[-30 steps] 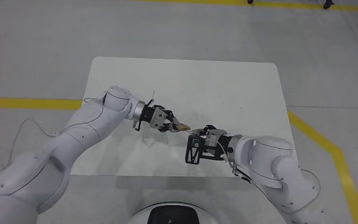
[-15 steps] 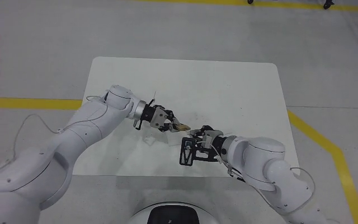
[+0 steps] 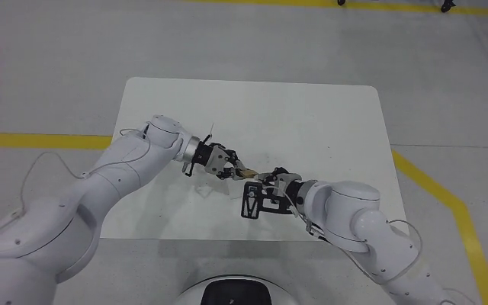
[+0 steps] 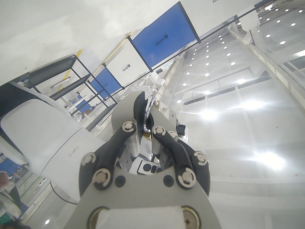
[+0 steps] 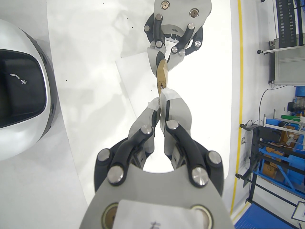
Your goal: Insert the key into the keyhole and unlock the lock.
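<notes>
A brass padlock (image 3: 249,174) (image 5: 162,74) hangs in the air over the white table (image 3: 305,114), keyhole end facing my right gripper. My left gripper (image 3: 235,168) (image 5: 164,59) is shut on its shackle end; the silver shackle (image 4: 148,110) shows between the left fingers (image 4: 157,117). My right gripper (image 3: 267,183) (image 5: 160,99) is shut on the key, most of which is hidden by the taped fingertips (image 5: 170,96). The key's metal tip (image 5: 162,86) sits right at the keyhole. I cannot tell how deep it is in.
Both grippers meet above the table's front middle. A pale flat sheet (image 5: 133,72) lies on the table under them. The table's front edge (image 3: 229,239) is close behind the right wrist. Yellow floor lines (image 3: 46,141) run past the table.
My right gripper has moved left toward the padlock and turned at the wrist, closing the gap to the keyhole. The left gripper and the lock have barely moved.
</notes>
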